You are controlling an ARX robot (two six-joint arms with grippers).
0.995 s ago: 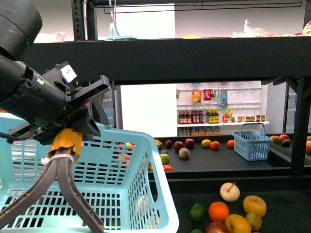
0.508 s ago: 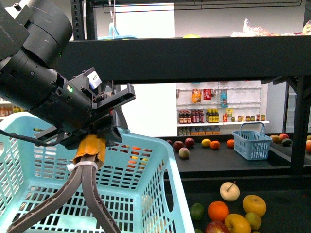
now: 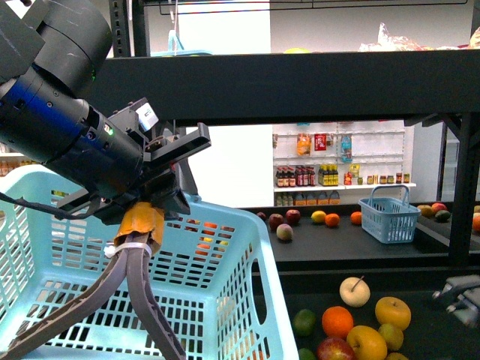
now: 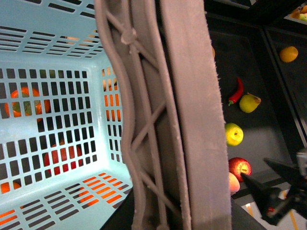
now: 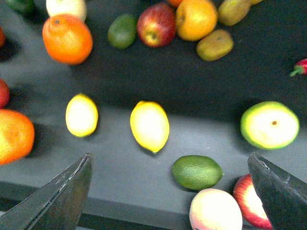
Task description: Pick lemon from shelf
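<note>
Two pale-yellow lemons lie on the dark tray of the black shelf (image 3: 300,86): one lemon (image 5: 149,125) with a pointed tip, a smaller lemon (image 5: 81,115) beside it. My right gripper (image 5: 169,155) hovers open above them, the pointed lemon just beyond the gap between its fingers, and nothing is held. From the front, that right gripper (image 3: 461,296) shows at the lower right edge. My left gripper (image 3: 139,225) is shut on the grey handle (image 4: 182,120) of the light-blue basket (image 3: 225,300), holding it up at the left.
Around the lemons lie a lime (image 5: 196,171), a green apple (image 5: 269,124), a peach (image 5: 216,211), oranges (image 5: 67,38) and a red apple (image 5: 156,24). A small blue basket (image 3: 388,219) stands on a farther tray. Wall shelves of bottles are behind.
My left arm has swung the basket right and slightly down, then held. My right gripper has entered the front view at the lower right.
</note>
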